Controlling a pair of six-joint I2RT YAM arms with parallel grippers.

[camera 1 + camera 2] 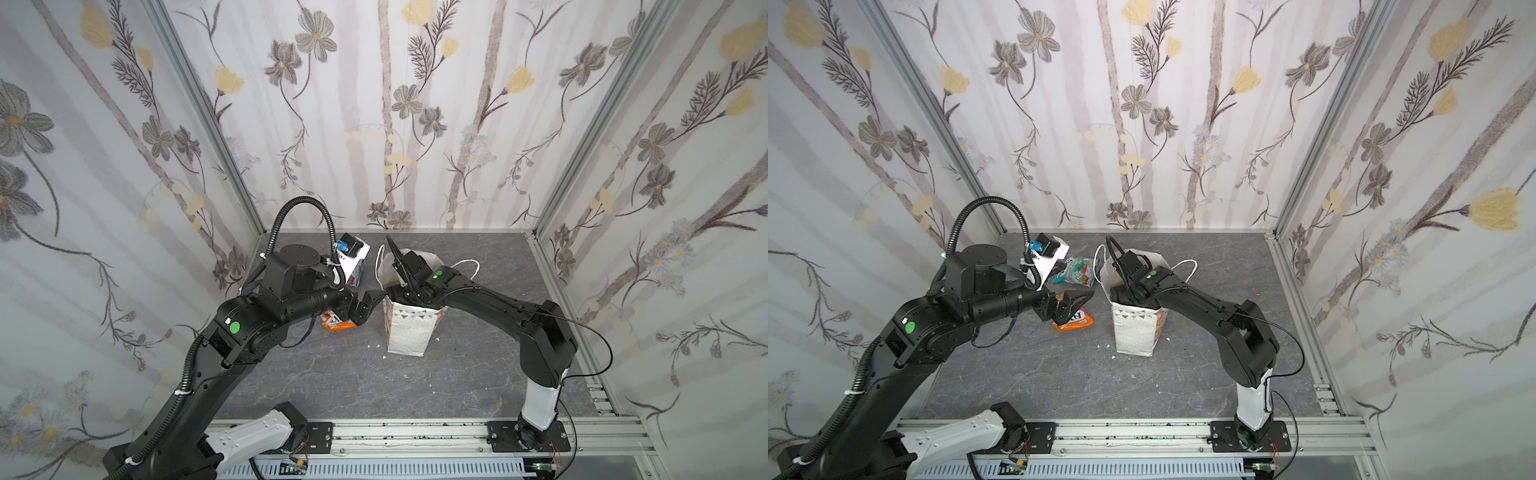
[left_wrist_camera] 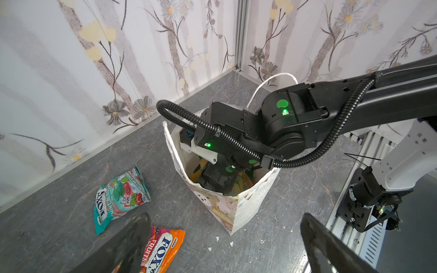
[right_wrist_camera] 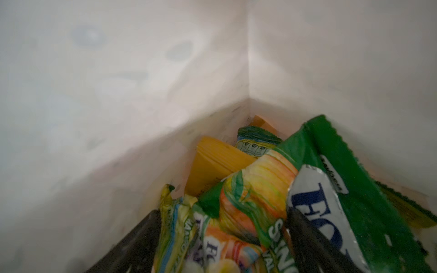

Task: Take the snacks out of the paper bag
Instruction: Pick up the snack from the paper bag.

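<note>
The white paper bag (image 1: 409, 332) (image 1: 1136, 336) (image 2: 238, 208) stands upright mid-table. My right arm reaches down into it, so the bag hides that gripper's fingers in both top views. In the right wrist view my right gripper (image 3: 222, 243) is open, its dark fingers (image 3: 142, 241) straddling a crumpled green-yellow FOX'S packet (image 3: 248, 201). A second green FOX'S packet (image 3: 343, 189) and an orange-tan pouch (image 3: 217, 160) lie beside it. Outside the bag lie a teal-pink packet (image 2: 120, 198) (image 1: 1077, 272) and a red-orange FOX'S packet (image 2: 163, 248) (image 1: 338, 324). My left gripper (image 2: 224, 238) (image 1: 368, 307) hangs open and empty just left of the bag.
White cord handles (image 1: 469, 266) stick out at the bag's rim. Small white paper scraps (image 1: 374, 345) dot the grey table by the bag's base. Flowered walls close in the left, back and right. A metal rail (image 1: 415, 432) runs along the front edge.
</note>
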